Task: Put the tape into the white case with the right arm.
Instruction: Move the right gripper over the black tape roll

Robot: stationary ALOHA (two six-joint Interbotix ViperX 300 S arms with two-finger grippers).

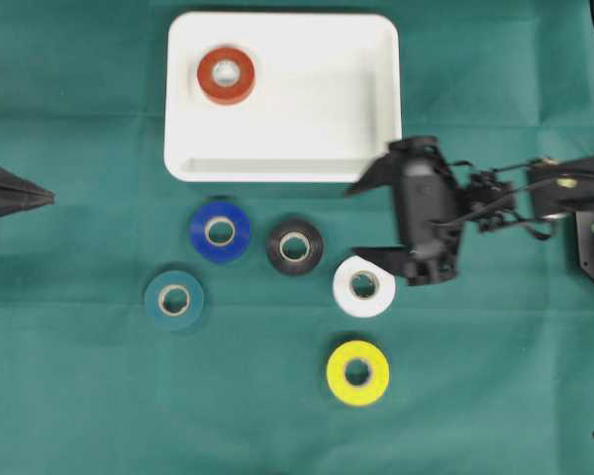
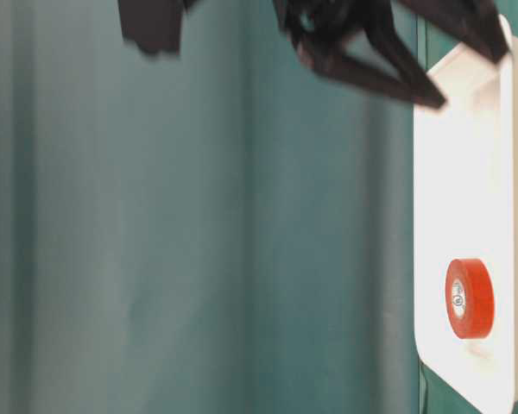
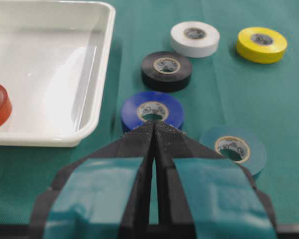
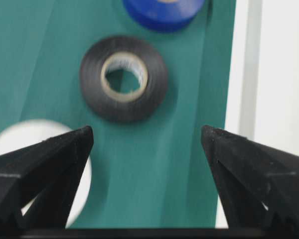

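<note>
Starting from the biggest thing, you have the white case (image 1: 282,96) at the twelve o'clock end of the green cloth (image 1: 79,396), its long axis running nine to three in the overhead view and a red tape (image 1: 227,75) already lying flat inside toward its ten o'clock corner. Your right gripper (image 1: 361,218) reaches in from three o'clock with its fingers spread wide and nothing between them, one tip just off the case's near right corner, the other beside the white tape (image 1: 364,286). Five rolls remain loose on the cloth, all lying flat with their cores pointing up, so none has a long axis to line up with. Your wrist view has the black tape (image 4: 123,78) ahead, roughly centred between the tips, so I judge that the likely next pick. Come down with one finger in the core and one outside the wall, or straddle the whole roll, and keep clear of the blue tape (image 1: 220,232) at its nine o'clock. The left gripper (image 3: 154,134) sits pressed together at nine o'clock, idle.
</note>
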